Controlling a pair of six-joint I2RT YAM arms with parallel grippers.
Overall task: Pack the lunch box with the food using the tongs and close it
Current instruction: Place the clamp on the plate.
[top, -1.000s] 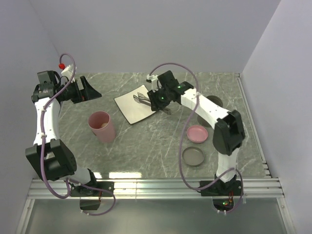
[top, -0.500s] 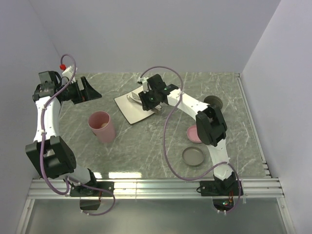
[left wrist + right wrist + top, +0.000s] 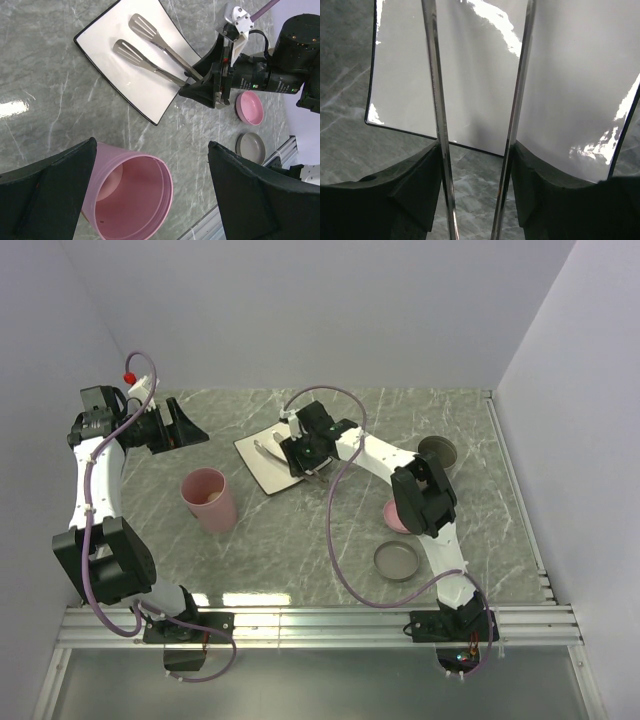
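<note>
My right gripper (image 3: pixel 476 150) holds the tongs (image 3: pixel 126 50) loosely, I think; left gripper (image 3: pixel 152 147) hangs open. A loose hold could drop them on the plate (image 3: pixel 115 25).

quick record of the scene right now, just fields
left gripper: open, empty, back left, away from the plate
right gripper: jaws bracket the tongs near the joined end, touching both arms
tongs: lying on the white plate, tips spread
pink cup: upright, left of the plate, contents unclear
pink bowl: on the table, right of the plate
grey lid: beside the pink bowl
food on plate: none visible
</note>
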